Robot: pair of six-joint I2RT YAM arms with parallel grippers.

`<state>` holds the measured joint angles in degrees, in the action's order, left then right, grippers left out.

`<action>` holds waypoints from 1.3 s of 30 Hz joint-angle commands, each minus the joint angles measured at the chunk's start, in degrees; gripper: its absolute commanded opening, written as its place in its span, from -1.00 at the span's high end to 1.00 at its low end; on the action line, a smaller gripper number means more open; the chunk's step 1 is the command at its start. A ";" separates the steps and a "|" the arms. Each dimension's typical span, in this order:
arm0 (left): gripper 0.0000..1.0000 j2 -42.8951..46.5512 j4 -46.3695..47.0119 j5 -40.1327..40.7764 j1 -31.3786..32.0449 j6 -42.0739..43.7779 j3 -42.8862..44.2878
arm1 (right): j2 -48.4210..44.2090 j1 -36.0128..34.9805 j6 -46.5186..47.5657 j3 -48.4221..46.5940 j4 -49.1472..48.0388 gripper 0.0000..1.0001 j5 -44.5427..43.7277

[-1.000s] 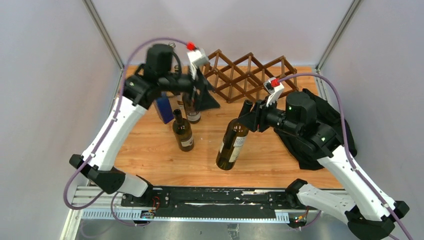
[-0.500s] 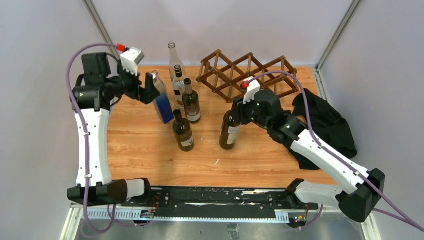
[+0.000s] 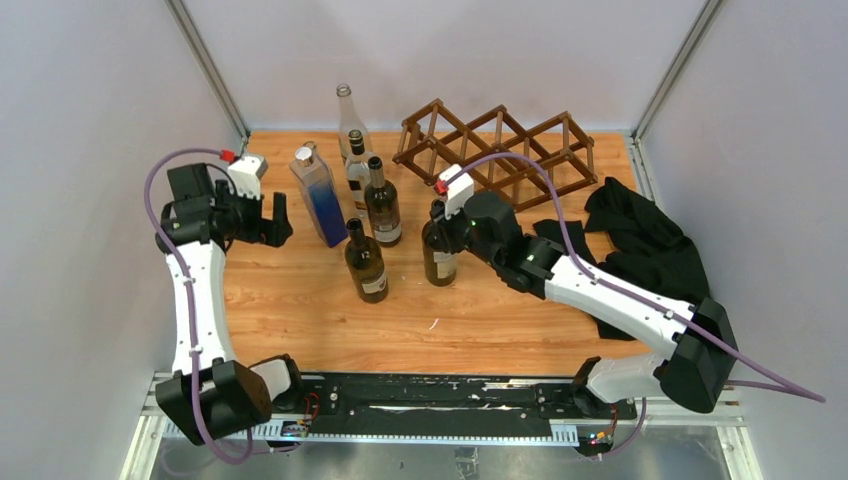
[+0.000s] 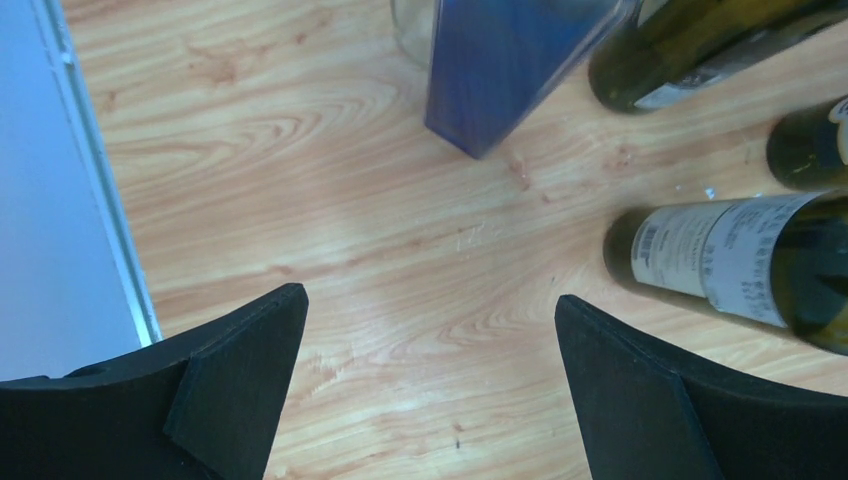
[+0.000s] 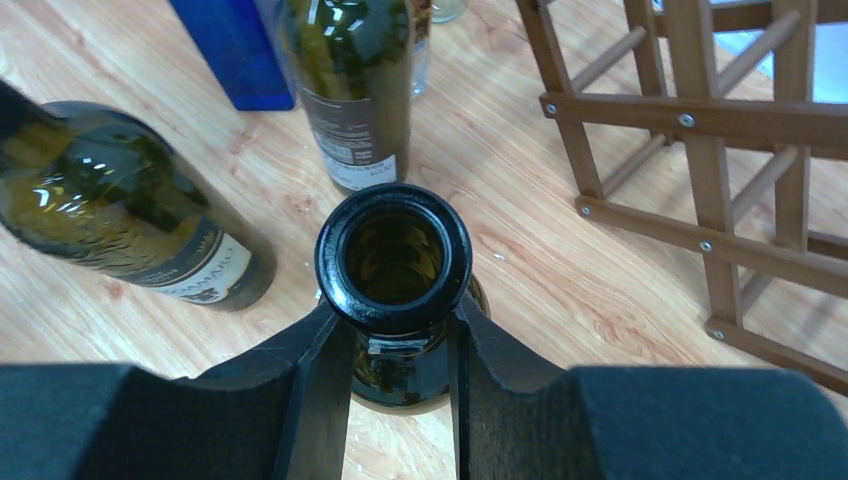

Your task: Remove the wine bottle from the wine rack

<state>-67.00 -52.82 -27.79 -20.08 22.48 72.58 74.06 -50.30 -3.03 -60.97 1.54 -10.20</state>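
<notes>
Right hand clamped on wine bottle neck, other bottles beside, wine rack behind. Left hand apart above desk.

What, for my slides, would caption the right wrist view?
Right gripper shut on the neck of an upright wine bottle, wine rack nearby.

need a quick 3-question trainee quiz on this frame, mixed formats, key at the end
1. True or false: the left gripper is holding a bottle.
2. Where does the right gripper clamp the wine bottle? A) the neck, just under the mouth B) the label C) the base
3. Fill in: the number of bottles lying in the wine rack is ___.
Key: 1 false, its jaws stand open with nothing between them; 2 A; 3 zero.
</notes>
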 commanded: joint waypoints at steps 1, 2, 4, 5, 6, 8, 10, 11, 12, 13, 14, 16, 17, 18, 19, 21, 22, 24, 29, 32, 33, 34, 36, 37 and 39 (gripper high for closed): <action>-1.00 5.28 14.65 -1.52 -0.20 -2.03 -11.15 | -0.14 -3.11 4.39 -0.04 -8.39 0.97 -3.52; -1.00 6.18 17.43 -2.54 -0.20 -3.04 -13.69 | -0.07 -3.30 4.20 0.02 -8.26 0.89 -3.82; -1.00 7.46 23.67 -4.94 -0.16 -5.95 -19.13 | -0.26 -3.53 3.40 0.33 -7.85 0.66 -4.35; -1.00 7.84 26.47 -5.45 -0.10 -7.50 -20.39 | -0.54 -3.51 1.78 0.51 -7.65 0.54 -4.54; -1.00 8.25 28.73 -6.09 -0.10 -8.52 -22.30 | -0.89 -3.63 0.94 0.77 -7.61 0.43 -4.69; -1.00 8.61 31.93 -6.89 0.25 -9.28 -25.32 | -1.84 -3.70 -0.67 1.53 -7.61 0.12 -5.18; -1.00 8.82 33.54 -6.26 1.23 -8.62 -27.80 | -2.88 -3.81 -1.86 2.24 -7.45 -0.30 -5.17; -1.00 9.06 34.26 -5.56 1.94 -8.38 -28.82 | -3.52 -3.97 -2.35 2.50 -7.19 -0.50 -5.29; -1.00 9.34 35.07 -5.03 2.49 -8.26 -29.83 | -4.02 -4.12 -2.68 2.67 -6.84 -0.66 -5.30; -1.00 9.66 36.31 -4.61 3.15 -8.40 -30.91 | -4.44 -4.37 -2.93 2.69 -6.42 -0.73 -5.35; -1.00 9.90 37.57 -4.09 3.89 -8.76 -31.98 | -4.86 -4.67 -3.13 2.63 -5.94 -0.75 -5.44; -1.00 10.29 39.17 -3.26 5.70 -8.73 -33.44 | -5.38 -4.95 -3.98 1.71 -4.18 -0.78 -4.75; -1.00 10.27 39.67 -2.60 7.17 -8.68 -33.92 | -5.56 -5.04 -4.62 0.85 -2.25 -0.80 -4.45; -1.00 10.08 40.00 -1.78 8.23 -8.45 -34.32 | -5.84 -5.17 -5.19 -0.02 -0.08 -0.81 -4.35; -1.00 9.80 40.01 -1.42 9.10 -8.36 -34.53 | -6.35 -5.30 -5.70 -0.82 1.62 -0.82 -4.40; -1.00 9.38 40.87 0.04 10.46 -8.83 -34.96 | -8.13 -5.44 -6.48 -1.76 4.28 -0.85 -4.63; -1.00 9.23 41.35 0.23 10.83 -9.05 -35.33 | -9.47 -5.38 -6.85 -1.98 5.25 -0.86 -5.01; -1.00 9.31 42.92 0.45 11.27 -9.32 -36.29 | -13.03 -5.42 -7.74 -2.35 7.57 -0.88 -6.26; -1.00 9.98 48.52 -1.33 11.55 -9.85 -40.00 | -22.05 -4.02 -14.46 -2.84 15.07 -0.93 -12.58; -1.00 9.81 52.40 -1.74 11.76 -11.01 -42.48 | -27.62 -3.94 -15.51 0.42 18.66 -0.94 -20.28; -1.00 9.61 53.99 -1.74 11.80 -11.09 -43.12 | -29.18 -3.61 -15.70 2.08 20.07 -0.94 -24.01; -1.00 9.26 55.59 -1.63 11.73 -11.20 -43.81 | -30.54 -3.02 -16.15 4.27 20.99 -0.95 -27.19; -1.00 8.18 58.81 -1.11 11.76 -11.50 -44.83 | -33.20 -1.30 -15.69 9.14 21.39 -0.96 -32.40; -1.00 7.45 60.05 -1.08 11.80 -11.71 -45.22 | -34.25 -0.15 -15.68 11.69 21.35 -0.96 -35.46; -1.00 5.77 63.11 -1.35 11.87 -12.55 -46.09 | -37.12 2.81 -16.70 16.56 19.90 -1.00 -42.22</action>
<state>-58.74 0.86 -28.71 -8.71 11.44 27.92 39.22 -51.96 -17.30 -53.21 17.39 -35.70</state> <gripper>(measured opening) 0.997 0.986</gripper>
